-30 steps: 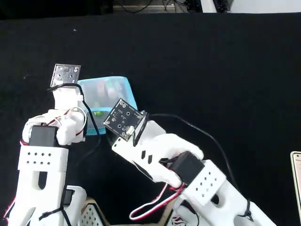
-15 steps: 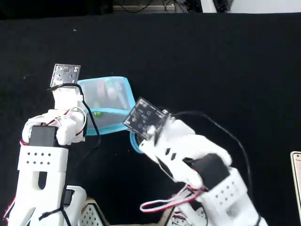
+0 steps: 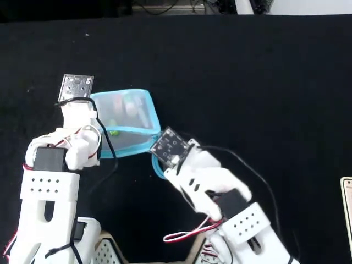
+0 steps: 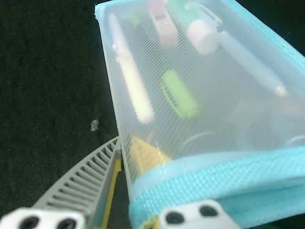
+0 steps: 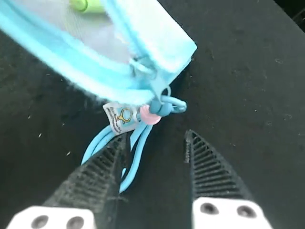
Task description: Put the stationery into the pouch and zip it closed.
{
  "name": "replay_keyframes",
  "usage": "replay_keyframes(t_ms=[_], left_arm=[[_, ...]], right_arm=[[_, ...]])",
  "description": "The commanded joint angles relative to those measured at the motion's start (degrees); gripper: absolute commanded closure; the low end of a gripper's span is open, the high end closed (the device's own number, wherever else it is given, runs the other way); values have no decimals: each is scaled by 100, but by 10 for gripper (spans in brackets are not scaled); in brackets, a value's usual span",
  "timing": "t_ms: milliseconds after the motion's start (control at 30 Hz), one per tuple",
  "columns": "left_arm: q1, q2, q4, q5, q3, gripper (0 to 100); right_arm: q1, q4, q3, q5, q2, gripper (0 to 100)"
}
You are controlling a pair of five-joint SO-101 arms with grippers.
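Observation:
A translucent light-blue pouch (image 3: pixel 127 118) lies left of centre on the black table. In the left wrist view, stationery shows through its mesh: a white pen (image 4: pixel 128 71), a green piece (image 4: pixel 178 93) and a white cylinder (image 4: pixel 202 36). My left gripper (image 4: pixel 125 162) is shut on the pouch's near left corner (image 3: pixel 102 140), beside the blue zipper band (image 4: pixel 214 176). My right gripper (image 5: pixel 155 136) is open just short of the pouch's right end, with the zipper pull (image 5: pixel 159 106), a pink bead (image 5: pixel 148 116) and a white tag (image 5: pixel 119 117) ahead of its fingertips. The blue cord (image 5: pixel 131 152) lies along one finger.
The black tabletop (image 3: pixel 247 82) stretches free to the right and behind the pouch. A pale flat object (image 3: pixel 346 203) lies at the right edge. Red and white cables (image 3: pixel 187 234) hang near the right arm's base.
My right gripper swept right along the pouch's near edge, then came down a little. The pouch's right end stayed where it was. The left arm stayed still.

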Motion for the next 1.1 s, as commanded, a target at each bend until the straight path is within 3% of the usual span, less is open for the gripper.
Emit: replay_keyframes(t_ms=[0,400,600,867,1067], left_arm=[[31,44,35,-9,84,970],[31,35,35,-9,84,970],[31,35,35,-9,84,970],[31,35,35,-9,84,970],[31,35,35,-9,84,970]], right_arm=[[114,-1160,541,-369,-154,819],[105,-2453,1086,-1073,-119,819],[97,-2558,1095,-1081,-119,819],[97,-3710,1578,-1204,-127,819],[97,-3859,1666,-1187,-127,819]])
